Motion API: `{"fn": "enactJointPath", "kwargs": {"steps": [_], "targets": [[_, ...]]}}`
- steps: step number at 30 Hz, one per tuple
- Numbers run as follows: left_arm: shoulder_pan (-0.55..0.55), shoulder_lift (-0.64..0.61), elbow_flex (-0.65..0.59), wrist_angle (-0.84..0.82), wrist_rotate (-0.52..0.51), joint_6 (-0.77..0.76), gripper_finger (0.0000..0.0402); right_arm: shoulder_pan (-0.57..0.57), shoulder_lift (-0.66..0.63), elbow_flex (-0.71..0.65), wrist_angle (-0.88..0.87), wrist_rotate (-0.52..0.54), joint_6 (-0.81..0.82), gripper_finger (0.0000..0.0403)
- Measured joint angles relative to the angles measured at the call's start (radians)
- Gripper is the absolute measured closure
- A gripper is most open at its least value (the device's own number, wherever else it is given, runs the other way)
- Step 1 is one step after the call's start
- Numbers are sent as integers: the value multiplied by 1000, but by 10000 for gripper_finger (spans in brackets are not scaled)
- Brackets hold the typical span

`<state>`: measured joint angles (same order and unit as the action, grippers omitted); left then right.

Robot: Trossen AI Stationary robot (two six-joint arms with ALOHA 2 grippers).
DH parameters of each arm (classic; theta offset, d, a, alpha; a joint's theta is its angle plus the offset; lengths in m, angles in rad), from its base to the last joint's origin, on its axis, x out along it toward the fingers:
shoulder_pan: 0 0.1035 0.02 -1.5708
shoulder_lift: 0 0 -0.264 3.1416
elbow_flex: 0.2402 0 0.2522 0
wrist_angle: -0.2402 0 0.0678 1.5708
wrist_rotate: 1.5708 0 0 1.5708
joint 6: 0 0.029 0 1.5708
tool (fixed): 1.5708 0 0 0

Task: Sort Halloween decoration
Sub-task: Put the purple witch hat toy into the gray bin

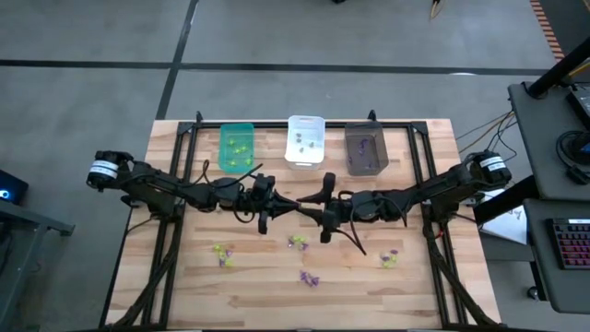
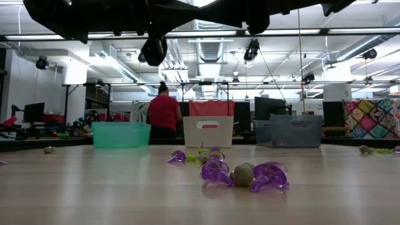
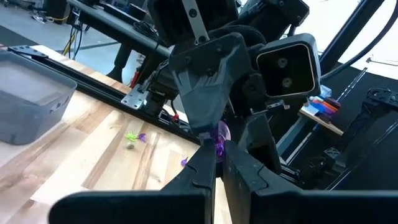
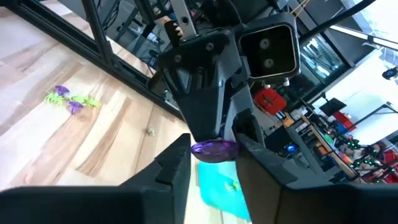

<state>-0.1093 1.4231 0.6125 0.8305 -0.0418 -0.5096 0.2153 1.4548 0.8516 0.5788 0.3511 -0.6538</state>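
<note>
scene: both arms meet above mid-table (image 1: pixel 184 286), centre of the high view; hand-to-hand pass of one purple trinket (image 4: pixel 214 149)
left hand (image 3: pixel 216 152): clenched, its tips pinching the purple trinket from the side
right hand (image 4: pixel 213 159): not clamped; fingers stand apart on either side of the trinket; whether the pads touch it, cannot tell
trinket: in the air between the two hands, clear of the table, lower centre of the right wrist view
bins: green bin (image 1: pixel 237 126), white bin (image 1: pixel 305 118), grey bin (image 1: pixel 365 125) in a row at the upper centre of the high view; the grey one seems to hold purple bits, so it is the likely target
rest: loose trinkets (image 1: pixel 221 251) in four small clusters along the lower part of the high view, not sorted yet
step: my read is a handover, left to right
how: close your right hand square on the trinket body, not on a spike; it is tiny and slick-looking and could squirt out
how: hold the left hand clenched until the right grip is firm, then release left and pull it straight back
how: move the arms apart slowly; the hands are nearly touching and a knock could drop the piece
risk: if it falls it may roll among the clusters below; re-pick it before moving on
</note>
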Motion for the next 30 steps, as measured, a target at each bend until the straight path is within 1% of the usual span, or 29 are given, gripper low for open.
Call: {"fn": "enactJointPath", "kwargs": {"steps": [3,6,17,30], "targets": [[0,0,0,0,0,4,401,0,0,0,-1,0,0,319],[0,0,0,0,0,4,401,0,-1,0,-1,-2,0,335],[0,0,0,0,0,11,398,0,-2,0,0,-2,17,340],[1,0,0,-9,17,22,320,1,-6,0,1,6,41,342]]}}
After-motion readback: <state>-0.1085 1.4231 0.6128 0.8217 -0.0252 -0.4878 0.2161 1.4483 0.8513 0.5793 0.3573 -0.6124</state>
